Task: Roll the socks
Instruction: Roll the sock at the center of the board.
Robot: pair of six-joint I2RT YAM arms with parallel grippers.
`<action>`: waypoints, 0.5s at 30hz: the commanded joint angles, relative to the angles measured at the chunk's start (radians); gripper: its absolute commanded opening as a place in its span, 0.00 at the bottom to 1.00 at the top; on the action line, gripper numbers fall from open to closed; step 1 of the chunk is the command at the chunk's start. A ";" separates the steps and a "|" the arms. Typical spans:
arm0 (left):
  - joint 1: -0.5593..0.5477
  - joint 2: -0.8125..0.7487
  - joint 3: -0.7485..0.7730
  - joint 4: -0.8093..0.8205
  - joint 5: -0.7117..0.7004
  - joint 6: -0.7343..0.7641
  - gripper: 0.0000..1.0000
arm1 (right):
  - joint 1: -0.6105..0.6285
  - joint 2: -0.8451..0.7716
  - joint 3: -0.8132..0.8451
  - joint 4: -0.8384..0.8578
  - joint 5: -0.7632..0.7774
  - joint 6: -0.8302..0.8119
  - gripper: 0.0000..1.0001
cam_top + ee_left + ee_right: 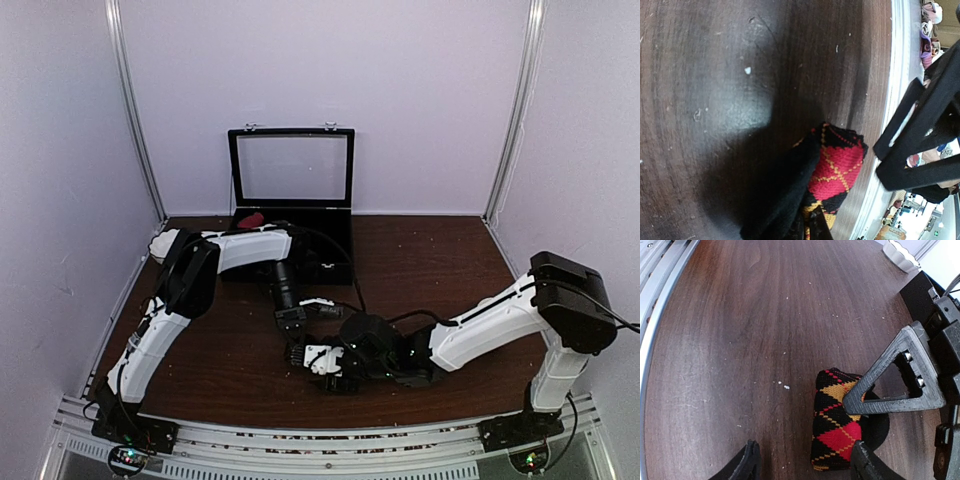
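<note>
The black sock with red and orange argyle diamonds (832, 427) lies folded into a short bundle on the brown table. It also fills the bottom of the left wrist view (837, 167). My left gripper (293, 335) comes down on it from above; one of its triangular fingers (892, 385) rests on the sock's far end, and the jaws look shut on the fabric. My right gripper (805, 465) is open, low at the table, with the sock just inside its right finger (865, 462). The pink striped sock is out of view.
An open black box (290, 205) with a glass lid stands at the back centre, something red (250, 218) at its left corner. A white object (165, 242) sits at the back left. The table's metal rail (660, 295) runs along the near edge.
</note>
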 commanded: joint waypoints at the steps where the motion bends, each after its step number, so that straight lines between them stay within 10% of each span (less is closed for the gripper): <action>1: 0.004 0.011 -0.029 0.087 -0.141 -0.004 0.00 | -0.011 0.051 0.050 -0.015 0.000 -0.026 0.60; 15: 0.006 -0.037 -0.060 0.094 -0.116 0.049 0.19 | -0.078 0.164 0.092 -0.128 -0.052 0.028 0.34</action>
